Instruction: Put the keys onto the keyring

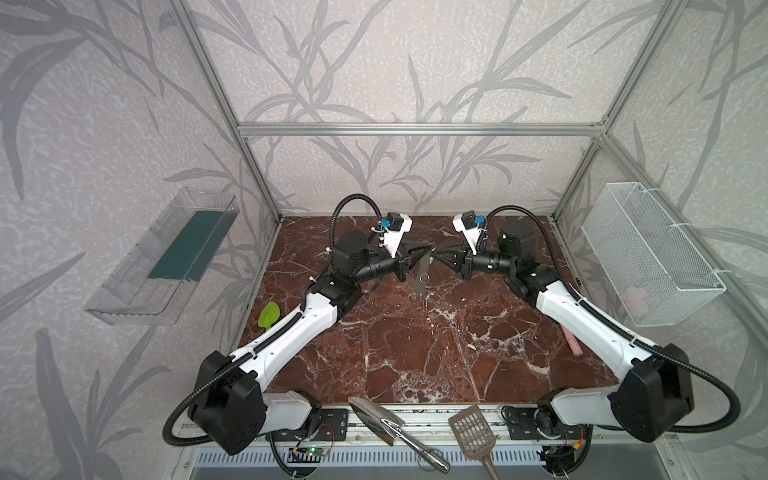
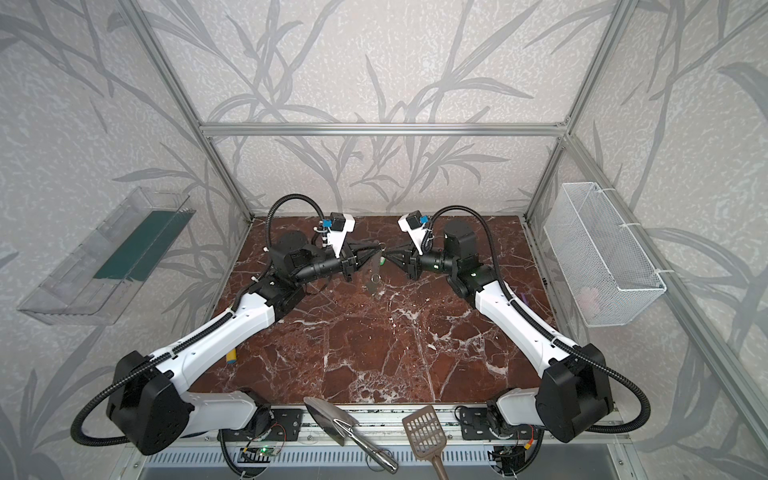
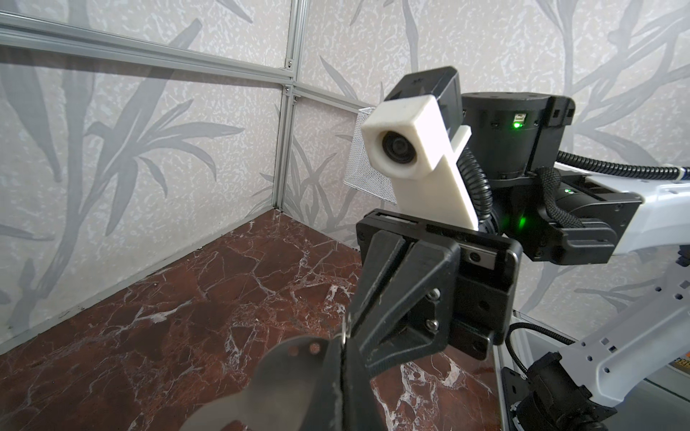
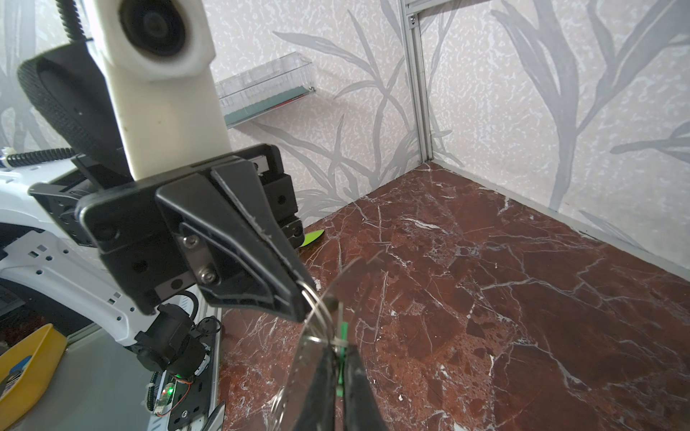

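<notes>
The left gripper (image 1: 426, 251) is clamped on the keyring (image 4: 320, 311), above the far middle of the table (image 1: 415, 353). The right gripper (image 1: 438, 254) pinches the green key (image 4: 342, 332) just beside that ring.

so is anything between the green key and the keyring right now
Nothing visible does. The right gripper holds the key at the keyring, which the left gripper pinches in mid-air; the metal tag hangs below.

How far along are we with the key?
Done: keyring and green key are both lifted. In hand: left gripper pinches the ring, right gripper clamps the key, tips meeting. To do: threading; whether the key has entered the ring cannot be told.
</notes>
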